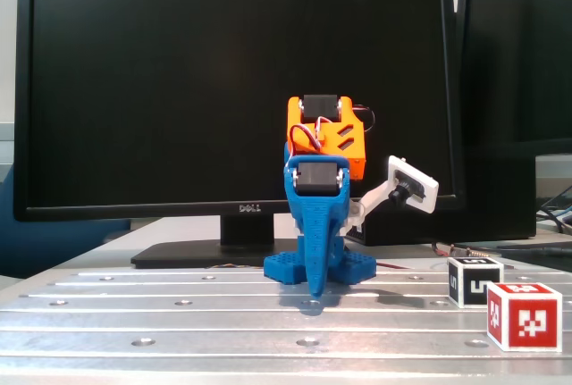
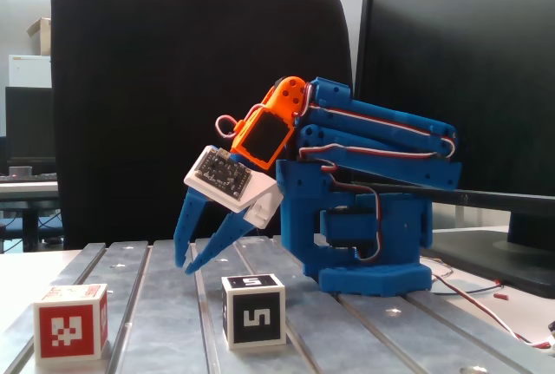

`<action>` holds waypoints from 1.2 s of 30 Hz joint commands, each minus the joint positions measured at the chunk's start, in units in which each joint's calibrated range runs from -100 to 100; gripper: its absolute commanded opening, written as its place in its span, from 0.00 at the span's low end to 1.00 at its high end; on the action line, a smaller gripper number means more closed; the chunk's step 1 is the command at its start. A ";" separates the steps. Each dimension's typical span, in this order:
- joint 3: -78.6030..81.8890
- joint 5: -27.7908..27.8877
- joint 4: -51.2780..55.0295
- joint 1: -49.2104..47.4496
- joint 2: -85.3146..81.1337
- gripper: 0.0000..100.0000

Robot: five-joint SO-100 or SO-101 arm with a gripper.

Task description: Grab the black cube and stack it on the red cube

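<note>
The black cube (image 1: 475, 281) with a white "5" marker sits on the metal table at the right; in the other fixed view it (image 2: 253, 310) is at front centre. The red cube (image 1: 524, 316) with a white patch stands just in front of it to the right; in the other fixed view it (image 2: 72, 322) is at front left, apart from the black cube. My blue gripper (image 1: 315, 292) points down near the arm's base, its tips (image 2: 185, 267) together just above the table. It is empty, behind and between the two cubes.
The table is slotted aluminium (image 1: 179, 313) with screw holes. A Dell monitor (image 1: 237, 90) stands behind the arm, and its foot stands on the white desk behind the table. A black chair back (image 2: 173, 88) and another monitor (image 2: 468, 62) show behind. Cables (image 2: 486, 300) lie right of the base.
</note>
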 commanded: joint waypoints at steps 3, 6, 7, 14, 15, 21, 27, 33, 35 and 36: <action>0.09 -0.35 0.33 -0.24 0.49 0.01; 0.09 -0.45 -0.86 0.20 -0.26 0.02; 0.09 -0.45 -1.46 0.27 -0.26 0.02; 0.09 -0.45 -4.97 -0.24 -0.35 0.02; 0.09 -0.45 -6.00 -0.24 -0.35 0.02; -0.36 -0.03 -7.62 -0.54 -0.35 0.02; -4.34 2.02 -8.13 -1.87 1.74 0.02; -12.84 2.23 -8.82 -2.68 14.02 0.02; -17.46 3.23 -8.65 -3.79 20.29 0.02; -19.99 4.33 -8.30 -4.75 23.38 0.02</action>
